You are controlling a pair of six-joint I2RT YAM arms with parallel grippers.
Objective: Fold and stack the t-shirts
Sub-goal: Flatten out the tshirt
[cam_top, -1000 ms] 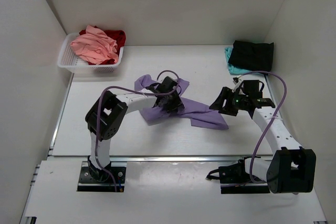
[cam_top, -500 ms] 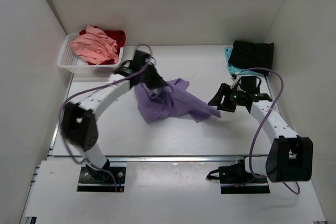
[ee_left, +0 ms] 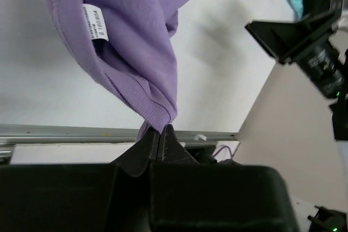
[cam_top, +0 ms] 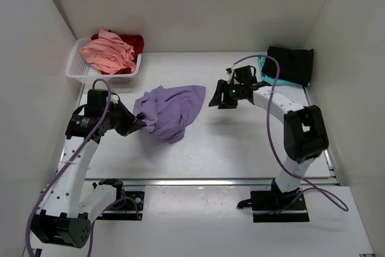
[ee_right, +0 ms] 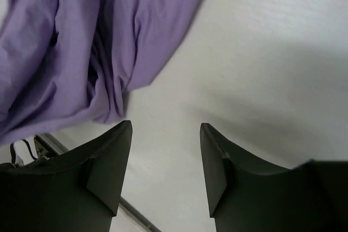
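Note:
The lavender-purple t-shirt [cam_top: 170, 110] lies bunched at the table's middle left. My left gripper [cam_top: 137, 124] is shut on its ribbed collar edge [ee_left: 157, 113], near the white size tag [ee_left: 94, 22]. My right gripper [cam_top: 214, 97] is open and empty just right of the shirt, whose folds show in the right wrist view [ee_right: 92, 42]. A salmon-pink t-shirt [cam_top: 108, 52] and a red one [cam_top: 135, 43] lie in the basket. A black t-shirt [cam_top: 290, 62] lies on a teal one [cam_top: 262, 63] at the back right.
The white mesh basket [cam_top: 81, 71] stands at the back left corner. White walls enclose the table on three sides. A metal rail [cam_top: 192, 181] runs along the table's near edge.
My left arm swung out to the left and dragged the purple shirt leftward into a bunch. My right gripper moved toward the back and left, following the shirt's right end.

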